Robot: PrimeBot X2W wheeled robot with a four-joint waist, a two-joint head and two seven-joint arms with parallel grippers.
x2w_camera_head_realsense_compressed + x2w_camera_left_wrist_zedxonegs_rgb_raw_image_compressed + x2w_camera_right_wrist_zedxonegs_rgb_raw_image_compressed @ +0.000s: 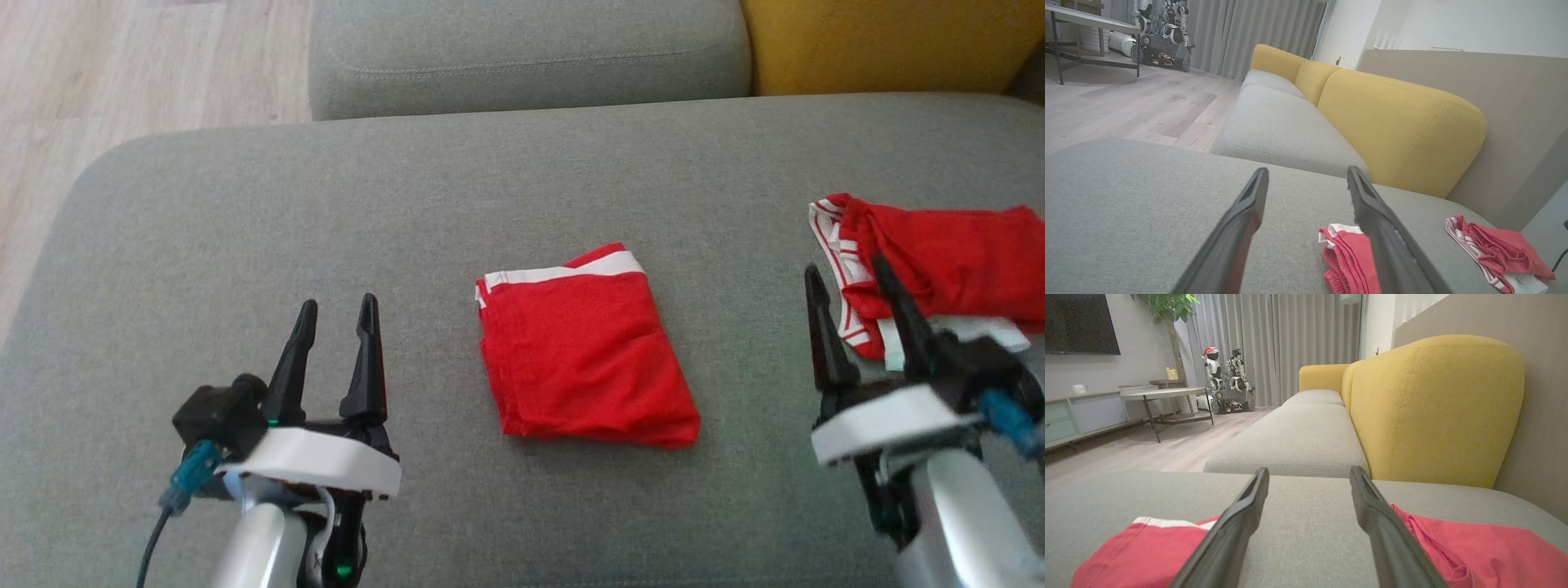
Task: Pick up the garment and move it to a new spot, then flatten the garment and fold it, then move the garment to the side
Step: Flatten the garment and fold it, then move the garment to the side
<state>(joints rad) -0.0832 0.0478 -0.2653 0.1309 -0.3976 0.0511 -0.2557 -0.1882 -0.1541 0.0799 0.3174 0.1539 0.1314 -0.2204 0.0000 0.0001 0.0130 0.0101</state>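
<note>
A red garment [584,351] with a white waistband lies folded into a neat rectangle in the middle of the grey cushion [245,229]; it also appears in the wrist views [1347,253] [1139,551]. Another red garment [947,253] with white trim lies crumpled at the cushion's right [1494,253] [1486,555]. My left gripper [337,302] stands open to the left of the folded garment, nothing between its fingers [1308,170]. My right gripper [844,266] is open too, between the two garments, its tips by the crumpled one's waistband [1309,470].
A yellow backrest [882,41] runs behind the cushion at the far right. A second grey seat cushion [522,49] lies beyond it. Wooden floor [122,73] drops off past the cushion's left edge. A table [1163,394] and another robot [1227,381] stand far off.
</note>
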